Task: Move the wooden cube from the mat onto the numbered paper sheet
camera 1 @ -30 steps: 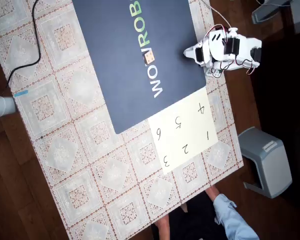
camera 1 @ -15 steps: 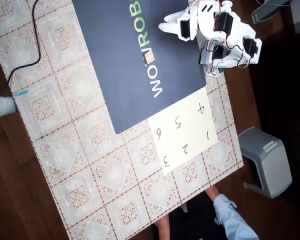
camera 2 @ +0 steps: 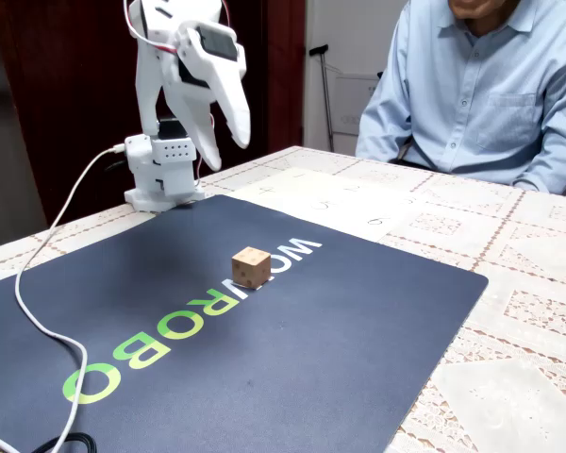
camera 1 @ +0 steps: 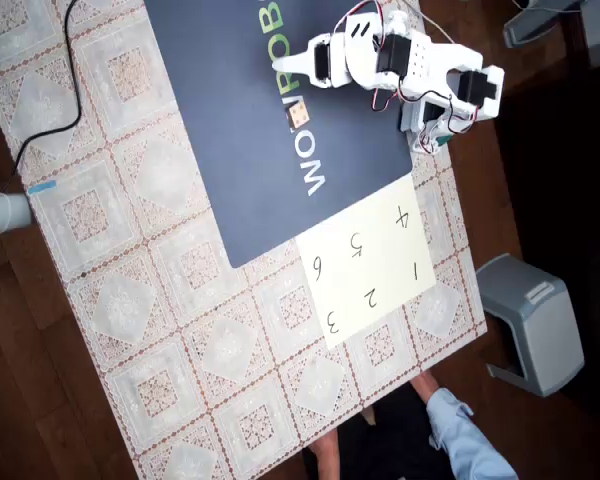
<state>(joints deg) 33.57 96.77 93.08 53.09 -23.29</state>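
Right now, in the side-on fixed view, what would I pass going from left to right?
White cable → robot's base → jaws → wooden cube → person's blue shirt.

A: Where is the wooden cube (camera 2: 251, 267)?

B: It sits flat on the mat (camera 2: 292, 349), right on the printed word, over the white letters beside the green ones. It is a small light-tan block with dark dots on its faces. In the overhead view the wooden cube (camera 1: 299, 115) lies near the middle of the mat (camera 1: 240, 130).

A: And the mat?

B: Dark navy, rectangular, lying flat on the table.

A: The numbered paper sheet (camera 1: 370, 265)?

B: Pale yellow, with handwritten digits 1 to 6, lying flat and touching the mat's corner. Nothing rests on it.
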